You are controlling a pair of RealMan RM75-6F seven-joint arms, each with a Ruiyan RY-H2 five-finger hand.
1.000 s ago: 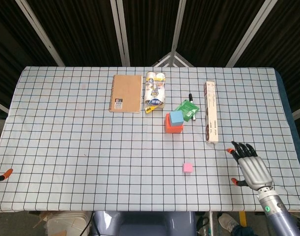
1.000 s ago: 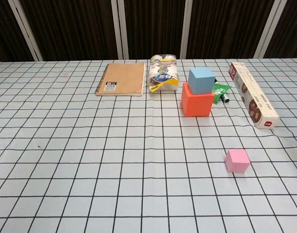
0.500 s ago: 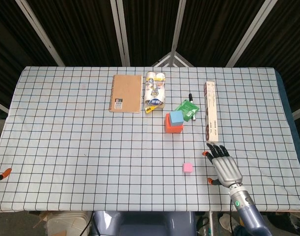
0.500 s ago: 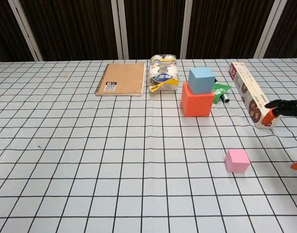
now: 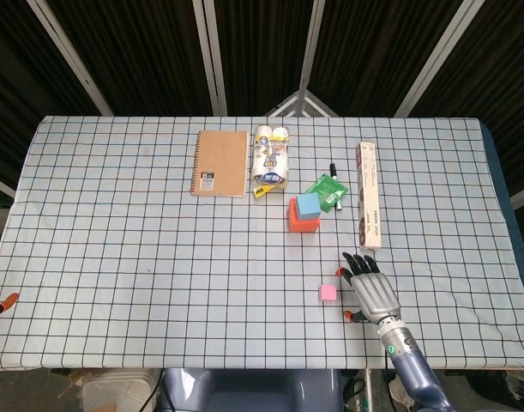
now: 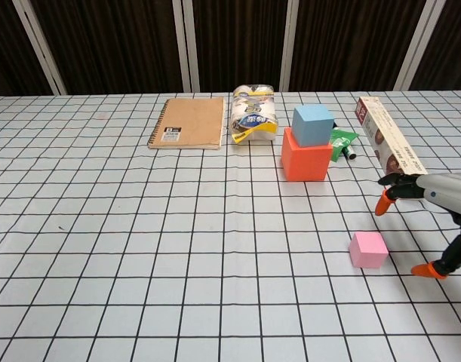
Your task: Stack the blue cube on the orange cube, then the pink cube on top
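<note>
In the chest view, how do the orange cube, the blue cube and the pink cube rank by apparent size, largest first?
1. Orange cube.
2. Blue cube.
3. Pink cube, smallest although it sits nearest the camera.

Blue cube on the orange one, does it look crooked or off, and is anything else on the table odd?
The blue cube is smaller and sits toward the right back corner of the orange cube, not centred, but flat and stable. The pink cube lies apart, upright. The right hand hovers beside it, open. Nothing looks spilled or damaged.
</note>
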